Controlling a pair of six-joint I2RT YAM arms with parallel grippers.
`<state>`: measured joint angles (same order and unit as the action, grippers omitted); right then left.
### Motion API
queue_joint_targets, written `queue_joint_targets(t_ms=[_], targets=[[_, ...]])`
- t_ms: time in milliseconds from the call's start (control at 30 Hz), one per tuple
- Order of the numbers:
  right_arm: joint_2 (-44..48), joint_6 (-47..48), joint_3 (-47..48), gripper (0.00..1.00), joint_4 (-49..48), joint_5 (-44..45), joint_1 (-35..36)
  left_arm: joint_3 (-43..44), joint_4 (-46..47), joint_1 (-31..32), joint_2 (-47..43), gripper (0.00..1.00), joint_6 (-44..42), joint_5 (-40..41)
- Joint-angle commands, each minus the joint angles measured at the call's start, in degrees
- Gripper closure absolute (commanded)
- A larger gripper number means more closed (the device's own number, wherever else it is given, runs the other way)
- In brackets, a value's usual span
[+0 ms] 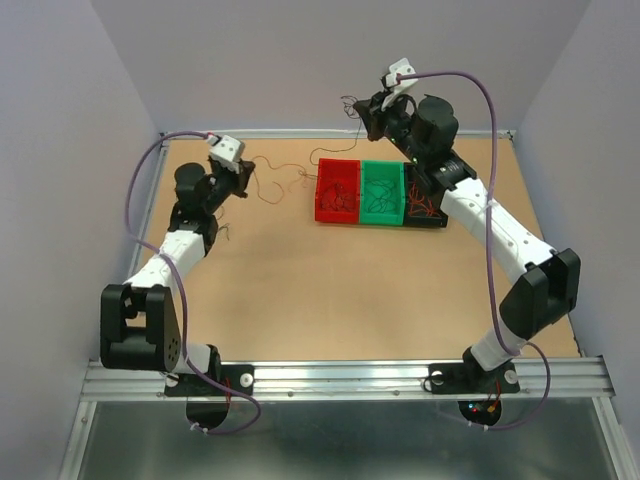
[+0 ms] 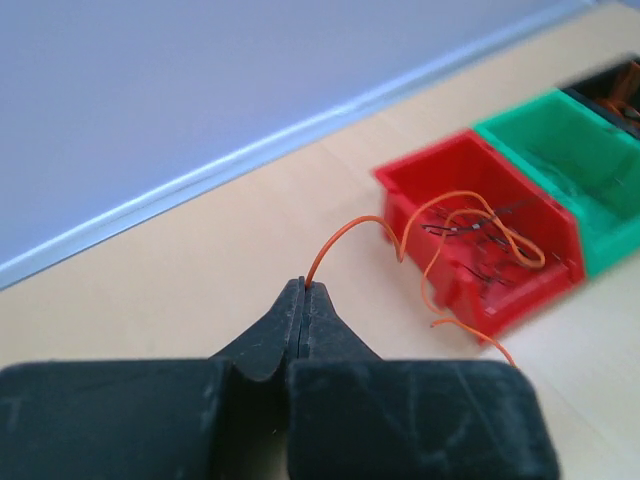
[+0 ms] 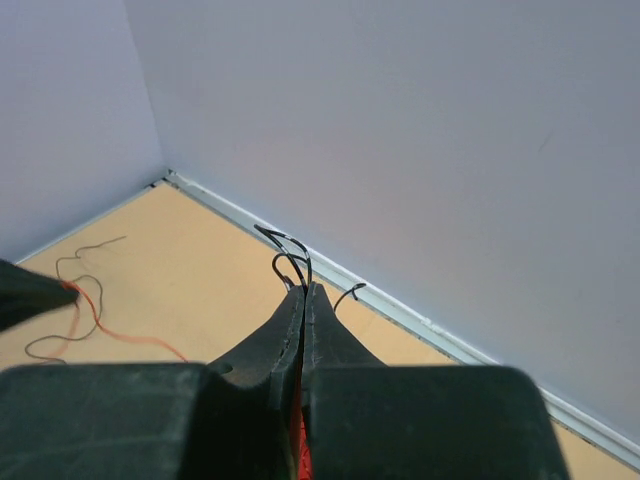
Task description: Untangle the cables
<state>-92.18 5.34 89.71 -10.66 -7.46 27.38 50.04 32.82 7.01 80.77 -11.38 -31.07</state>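
Two grippers (image 2: pixel 303 288) (image 3: pixel 303 290) each pinch cables (image 2: pixel 335 233) (image 3: pixel 285 238) (orange, black).

Soft, even, fairly bright light fills the enclosure, without glare; left of the red bin (image 1: pixel 337 190) the bench (image 1: pixel 300 290) carries only faint shadows under the arm. The overhead picture is sharp. From the left wrist the red bin looks softly blurred, the green bin (image 2: pixel 570 170) beside it more so, while the left hand (image 2: pixel 303 286) and the cables (image 2: pixel 340 232) at its tip are crisp.
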Motion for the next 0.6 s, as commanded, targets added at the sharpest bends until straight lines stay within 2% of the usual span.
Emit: queue_joint_targets(t_ms=[0, 67, 300, 467, 567], targets=[[-3.17, 0.89, 2.84, 1.00, -0.42, 1.75, -0.22, -3.19, 12.44, -6.56, -6.23, 1.00, 13.56, 14.45], [-5.97, 1.33, 2.05, 1.00, -0.51, 3.41, -0.31, -3.90, 13.67, -8.40, -7.03, 1.00, 14.63, 13.32], [-10.73, 3.18, -2.86, 0.99, -0.68, 4.74, -0.30, -3.11, 14.20, -8.41, -6.15, 1.00, 15.15, -2.48], [-15.38, 2.65, -4.90, 0.99, -0.51, 4.57, -0.31, -3.02, 14.29, -7.97, -6.42, 1.00, 14.89, -5.40], [-22.21, 3.01, -2.11, 1.00, 4.21, 0.01, -0.22, -3.37, 14.29, -7.27, -7.21, 1.00, 14.63, -6.81]])
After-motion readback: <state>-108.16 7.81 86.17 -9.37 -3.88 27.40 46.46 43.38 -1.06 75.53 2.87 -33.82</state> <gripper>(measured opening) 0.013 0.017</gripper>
